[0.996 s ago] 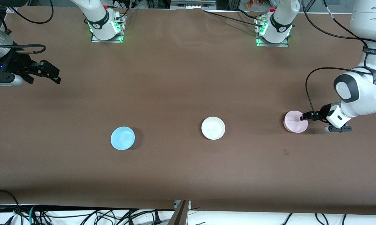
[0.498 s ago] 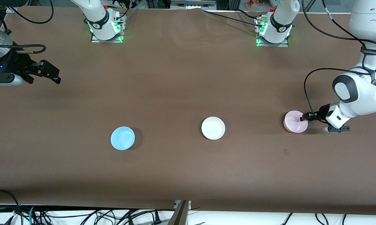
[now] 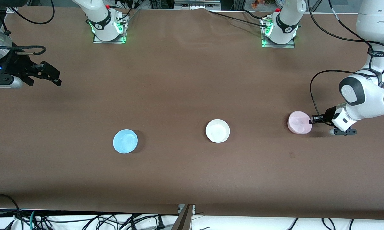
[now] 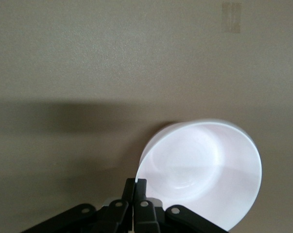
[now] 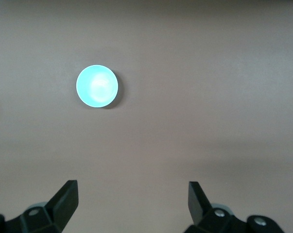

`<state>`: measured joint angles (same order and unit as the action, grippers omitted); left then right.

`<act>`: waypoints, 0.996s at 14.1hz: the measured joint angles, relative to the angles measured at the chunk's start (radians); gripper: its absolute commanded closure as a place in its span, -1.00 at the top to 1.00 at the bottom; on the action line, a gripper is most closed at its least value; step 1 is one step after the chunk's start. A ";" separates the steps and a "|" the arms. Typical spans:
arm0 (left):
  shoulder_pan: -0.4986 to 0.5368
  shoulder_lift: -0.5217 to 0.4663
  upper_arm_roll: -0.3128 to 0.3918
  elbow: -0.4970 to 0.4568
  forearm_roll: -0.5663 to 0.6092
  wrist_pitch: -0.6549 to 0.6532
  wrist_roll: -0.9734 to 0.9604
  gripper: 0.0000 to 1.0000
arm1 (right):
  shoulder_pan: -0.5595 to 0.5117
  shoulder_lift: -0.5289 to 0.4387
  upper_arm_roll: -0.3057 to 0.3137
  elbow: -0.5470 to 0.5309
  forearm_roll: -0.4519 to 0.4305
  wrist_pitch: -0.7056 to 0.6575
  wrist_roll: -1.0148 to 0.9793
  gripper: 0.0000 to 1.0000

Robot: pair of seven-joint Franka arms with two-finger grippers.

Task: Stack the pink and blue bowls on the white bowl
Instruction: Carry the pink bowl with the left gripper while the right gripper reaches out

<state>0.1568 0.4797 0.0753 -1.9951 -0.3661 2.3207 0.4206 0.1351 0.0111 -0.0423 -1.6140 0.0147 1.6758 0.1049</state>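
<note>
The pink bowl is at the left arm's end of the table, and my left gripper is shut on its rim on the side away from the white bowl. In the left wrist view the two fingers pinch the rim of the pink bowl, which looks slightly tipped. The white bowl stands mid-table. The blue bowl lies toward the right arm's end, slightly nearer to the front camera. My right gripper waits open above the table's right-arm end; its wrist view shows the blue bowl far off the open gripper.
The brown table cover carries only the three bowls. Both arm bases stand along the edge farthest from the front camera. Cables hang below the table edge nearest that camera.
The left gripper's fingers closed onto the pink bowl's rim. The bowl shifted a little toward the white bowl. The right arm stayed still.
</note>
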 measured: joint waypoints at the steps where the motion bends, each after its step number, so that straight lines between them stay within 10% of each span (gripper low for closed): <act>1: 0.000 0.000 0.000 0.002 0.000 0.000 0.000 -1.00 | 0.000 0.000 0.000 0.000 0.000 0.000 0.000 1.00; 8: -0.044 -0.033 -0.012 0.141 -0.008 -0.171 -0.130 -1.00 | 0.000 0.006 0.000 0.000 0.000 0.001 0.001 1.00; 14: -0.301 -0.053 -0.031 0.214 -0.009 -0.205 -0.512 -1.00 | 0.011 0.149 0.009 0.009 0.000 0.037 -0.001 1.00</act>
<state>-0.1446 0.4271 0.0441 -1.7807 -0.3749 2.1153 -0.0914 0.1459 0.1604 -0.0331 -1.6055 0.0144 1.7125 0.1034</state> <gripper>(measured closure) 0.982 0.000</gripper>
